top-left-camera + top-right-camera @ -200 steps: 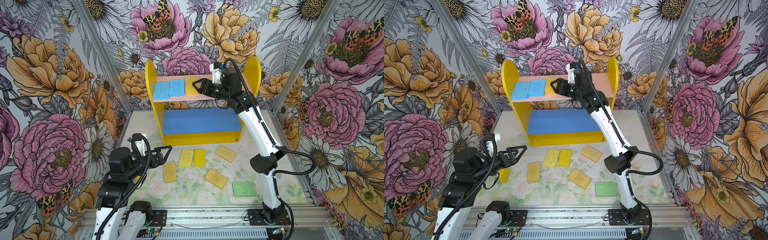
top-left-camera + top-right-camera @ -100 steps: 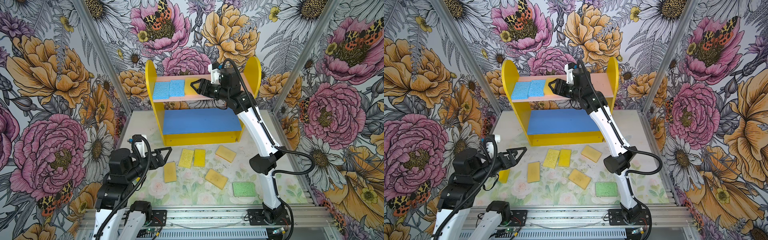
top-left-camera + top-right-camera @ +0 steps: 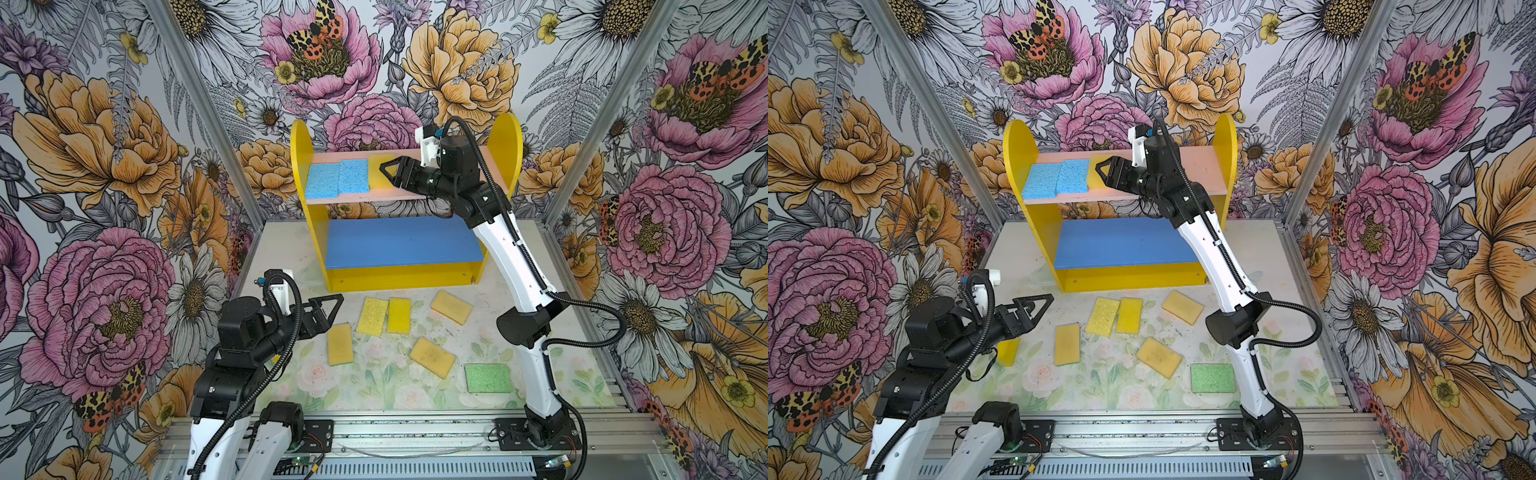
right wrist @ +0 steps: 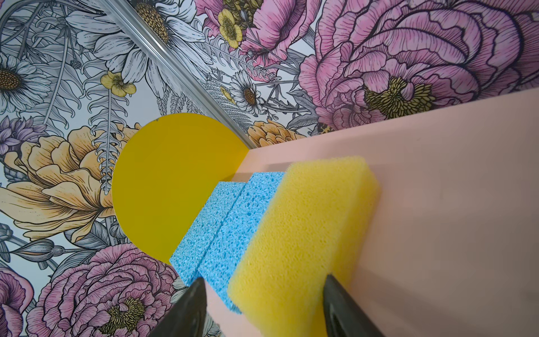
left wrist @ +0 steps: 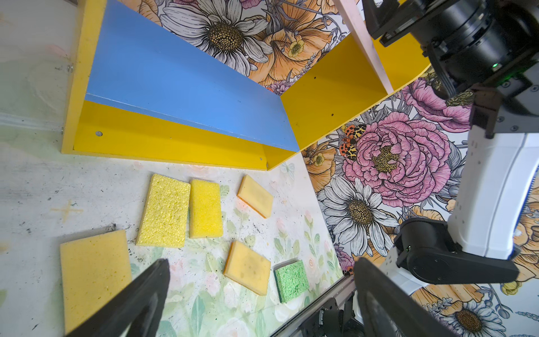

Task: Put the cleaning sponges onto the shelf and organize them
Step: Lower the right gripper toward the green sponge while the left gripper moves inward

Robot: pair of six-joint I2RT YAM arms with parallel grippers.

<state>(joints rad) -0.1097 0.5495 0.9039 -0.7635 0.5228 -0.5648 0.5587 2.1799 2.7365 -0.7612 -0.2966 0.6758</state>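
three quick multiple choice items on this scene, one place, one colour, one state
1. The two blue sponges lie on: A the pink upper board; B the blue lower board; C the table.
2. Between the jaws of the right gripper is: A a green sponge; B a yellow sponge; C nothing.
3. The left gripper is: A shut on a sponge; B out of view; C open, empty.
1 A, both top views show them there. 2 B, seen in the right wrist view. 3 C, jaws wide apart, nothing between.

Bright, even light with soft shadows; edges bend, near foreground blurs.
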